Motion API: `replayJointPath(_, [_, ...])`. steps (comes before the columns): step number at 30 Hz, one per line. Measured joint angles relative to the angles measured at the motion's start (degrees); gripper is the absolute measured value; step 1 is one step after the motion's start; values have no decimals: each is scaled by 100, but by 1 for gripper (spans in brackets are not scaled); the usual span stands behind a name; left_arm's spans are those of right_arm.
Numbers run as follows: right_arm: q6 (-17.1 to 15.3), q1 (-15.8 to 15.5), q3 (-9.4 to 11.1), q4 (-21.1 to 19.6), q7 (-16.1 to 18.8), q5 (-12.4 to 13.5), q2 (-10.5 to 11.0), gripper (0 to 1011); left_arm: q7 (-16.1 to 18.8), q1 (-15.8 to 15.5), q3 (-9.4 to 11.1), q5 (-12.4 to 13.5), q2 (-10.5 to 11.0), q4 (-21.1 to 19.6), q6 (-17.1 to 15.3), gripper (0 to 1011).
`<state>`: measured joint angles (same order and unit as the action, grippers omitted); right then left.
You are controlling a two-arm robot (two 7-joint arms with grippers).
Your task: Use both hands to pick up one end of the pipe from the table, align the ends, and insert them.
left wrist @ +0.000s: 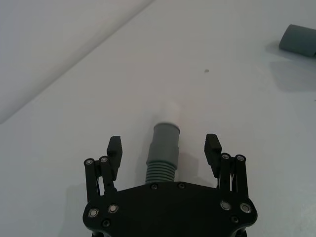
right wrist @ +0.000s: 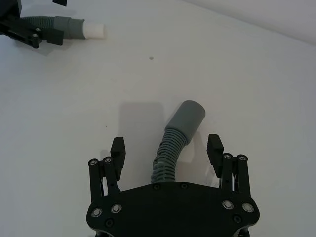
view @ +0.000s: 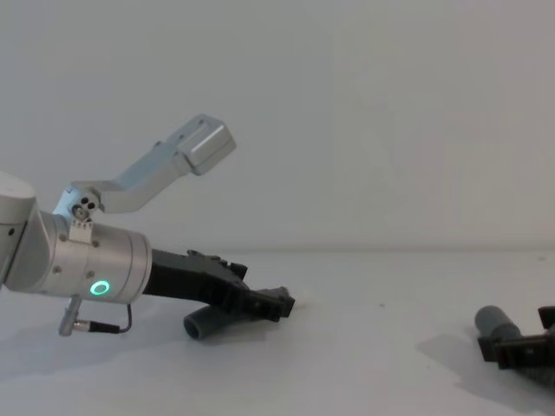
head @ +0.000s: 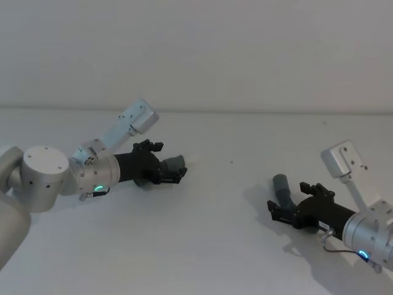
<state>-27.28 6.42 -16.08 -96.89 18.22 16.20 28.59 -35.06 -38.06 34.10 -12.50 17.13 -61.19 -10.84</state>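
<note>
**Left side.** The left gripper (left wrist: 163, 146) lies low over the table (head: 221, 246), jaws apart. It straddles the left hose (left wrist: 161, 171) with a clear gap on each side and no finger touching. This piece lies on the table and points away from the wrist. Its grey cuff (left wrist: 165, 140) sits level with the fingertips, and the white tip (left wrist: 170, 112) projects beyond them towards the centre.

**Centre.** Bare table separates the two pieces, and they are well apart.

**Right side.** The right hose (right wrist: 165, 160) lies on the table, curving up to a plain grey cuff (right wrist: 187, 117) (no white tip on this one). The right gripper (right wrist: 166, 146) is set over its ribbed part. Its jaws are likewise apart and nothing is clamped.

**Step in hand.** Judged to be the grasp: both grippers are positioned but neither has closed. Nothing is lifted, aligned or inserted.

**Next move.**
- Each gripper should close on the ribbing just behind its cuff, so the ends stay free.
- On the left, that may mean gripping a little further back.
- Whether the fingers sit low enough to catch the hoses squarely cannot be confirmed from these angles, so a small descent may be needed first.
- After lifting, the white tip must be turned to face the open cuff on one axis before pushing in.
</note>
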Motion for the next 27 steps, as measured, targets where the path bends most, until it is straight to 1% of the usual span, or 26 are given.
replayJointPath(15, [-50, 40, -17, 73, 73, -65, -57, 1002, -220, -39, 54, -172, 93, -47, -526, 1001])
replayJointPath(27, [-112, 42, -11, 93, 112, -110, -62, 1002, -269, -60, 104, -244, 129, -50, -693, 1001])
